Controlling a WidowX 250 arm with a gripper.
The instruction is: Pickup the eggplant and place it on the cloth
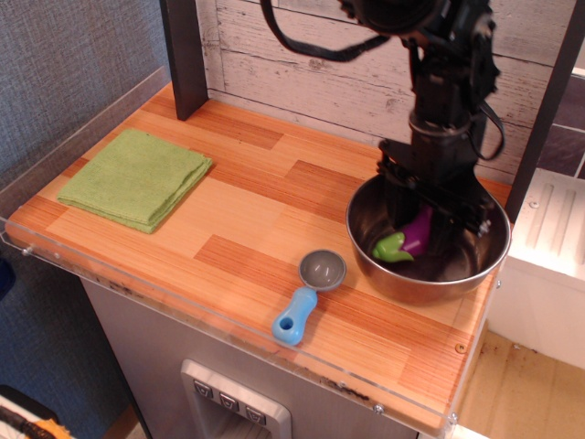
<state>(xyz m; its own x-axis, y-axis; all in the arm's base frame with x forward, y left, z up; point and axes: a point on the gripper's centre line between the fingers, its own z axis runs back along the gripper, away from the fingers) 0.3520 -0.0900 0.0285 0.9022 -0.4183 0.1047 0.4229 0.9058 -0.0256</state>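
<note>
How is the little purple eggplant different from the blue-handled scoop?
The glossy purple toy eggplant has a green stem cap; the grey scoop with a blue handle has a round cup. The eggplant is over the steel bowl, between the gripper jaws; the scoop lies flat on the wooden table, untouched. Both are small.

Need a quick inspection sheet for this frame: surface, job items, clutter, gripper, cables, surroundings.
Surface: wooden tabletop with a clear plastic edge strip.
Job's things: eggplant inside the steel bowl, tilted, green cap pointing lower left; cloth lies folded at the far left, nothing on it.
Clutter: blue-handled scoop in front of the bowl, apart from it.
Gripper: gripper reaches down into the bowl, shut on the eggplant, which looks raised off the bowl floor.
Cables: black cable loops off the arm's upper part, above the table.
Surroundings: whitewashed plank wall behind, dark post at the back left, white unit to the right.
</note>
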